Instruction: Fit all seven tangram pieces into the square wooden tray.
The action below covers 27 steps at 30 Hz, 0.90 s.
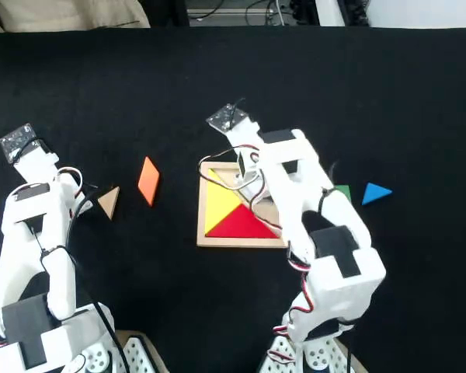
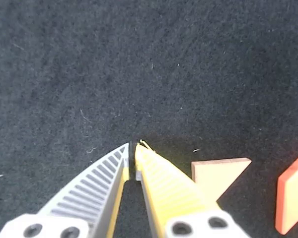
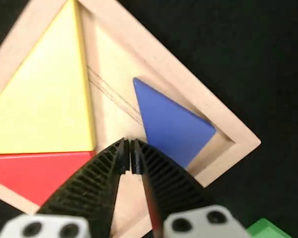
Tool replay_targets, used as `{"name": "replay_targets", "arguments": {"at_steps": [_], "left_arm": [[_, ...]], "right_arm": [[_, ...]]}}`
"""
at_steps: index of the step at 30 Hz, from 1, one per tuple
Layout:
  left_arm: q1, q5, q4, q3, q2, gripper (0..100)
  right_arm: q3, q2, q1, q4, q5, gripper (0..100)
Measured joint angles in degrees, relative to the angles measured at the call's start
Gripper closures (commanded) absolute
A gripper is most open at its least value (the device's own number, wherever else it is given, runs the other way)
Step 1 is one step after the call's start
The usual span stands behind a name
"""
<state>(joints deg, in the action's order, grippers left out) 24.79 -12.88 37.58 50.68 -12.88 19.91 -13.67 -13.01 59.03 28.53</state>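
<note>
Right gripper (image 3: pixel 130 151) shut tight, empty, over tray (image 3: pixel 203 99) by blue triangle (image 3: pixel 174 124); left gripper (image 2: pixel 133 161) likewise, beside tan triangle (image 2: pixel 216 173).

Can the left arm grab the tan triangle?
Probably yes: the left arm's fingers sit right beside the tan triangle, with nothing between them, though they are shut and must open first.

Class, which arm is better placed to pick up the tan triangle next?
Left. The left gripper hangs shut just beside the tan triangle, while the right gripper is over the wooden tray, farther off.
</note>
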Motion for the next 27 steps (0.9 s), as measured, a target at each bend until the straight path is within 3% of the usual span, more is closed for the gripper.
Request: {"name": "replay_targets", "arguments": {"at_steps": [27], "left_arm": [[0.0,0.0,0.0,0.0,0.0,97]], "right_arm": [[-3.16,-0.26,2.11,-0.09,-0.09,98.8]]}}
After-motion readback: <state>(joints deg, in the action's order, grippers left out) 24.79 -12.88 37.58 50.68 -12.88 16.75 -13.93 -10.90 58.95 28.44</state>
